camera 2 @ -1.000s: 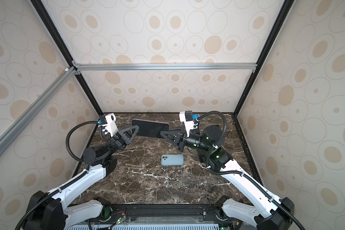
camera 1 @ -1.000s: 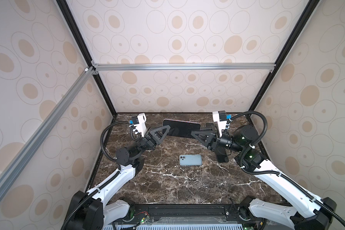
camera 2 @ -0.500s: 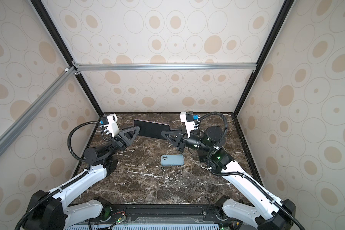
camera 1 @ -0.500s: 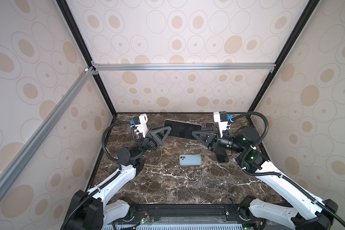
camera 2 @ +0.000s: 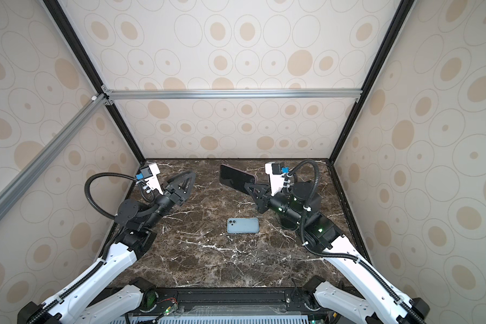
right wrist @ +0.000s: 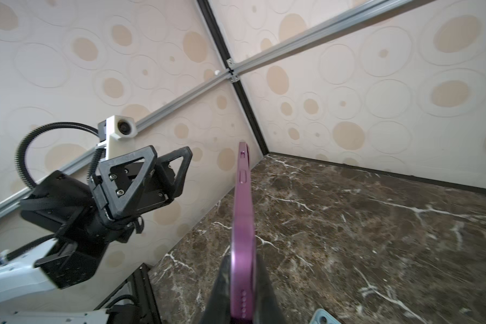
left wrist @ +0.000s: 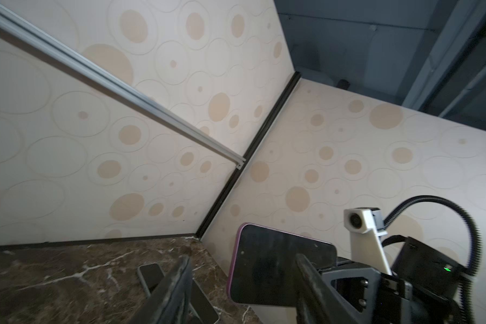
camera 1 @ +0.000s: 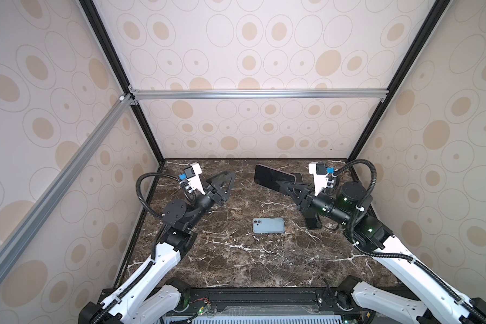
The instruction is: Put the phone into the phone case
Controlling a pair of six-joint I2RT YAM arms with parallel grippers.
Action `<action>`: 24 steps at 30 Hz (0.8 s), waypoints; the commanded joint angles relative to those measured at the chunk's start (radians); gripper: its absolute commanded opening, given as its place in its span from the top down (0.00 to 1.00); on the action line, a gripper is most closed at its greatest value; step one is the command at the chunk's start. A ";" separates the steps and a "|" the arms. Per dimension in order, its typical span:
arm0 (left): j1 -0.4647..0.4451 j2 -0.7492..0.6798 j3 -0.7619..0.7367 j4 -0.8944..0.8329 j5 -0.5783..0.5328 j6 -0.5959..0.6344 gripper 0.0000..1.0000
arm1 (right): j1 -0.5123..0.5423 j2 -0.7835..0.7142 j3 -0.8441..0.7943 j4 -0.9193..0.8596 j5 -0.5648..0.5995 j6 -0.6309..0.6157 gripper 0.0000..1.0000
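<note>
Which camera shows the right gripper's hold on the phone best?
The right wrist view: the phone stands edge-on, its purple rim pinched between the right gripper's fingers. Both top views show only its dark screen jutting from the gripper. The left wrist view shows the screen too, the grip mostly hidden.

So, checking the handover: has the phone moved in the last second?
Yes. Against the case on the table, the phone has shifted right, clamped in the right hand, clear of the open left hand.
</note>
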 commanded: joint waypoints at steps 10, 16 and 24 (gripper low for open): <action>-0.002 0.155 0.127 -0.359 -0.036 0.253 0.42 | -0.002 0.014 0.125 -0.294 0.266 -0.057 1.00; -0.003 0.306 0.255 -0.509 0.008 0.324 0.42 | -0.003 0.031 0.124 -0.383 0.276 -0.046 1.00; -0.005 0.452 0.184 -0.451 0.053 0.268 0.43 | -0.003 0.093 0.126 -0.493 0.235 -0.011 1.00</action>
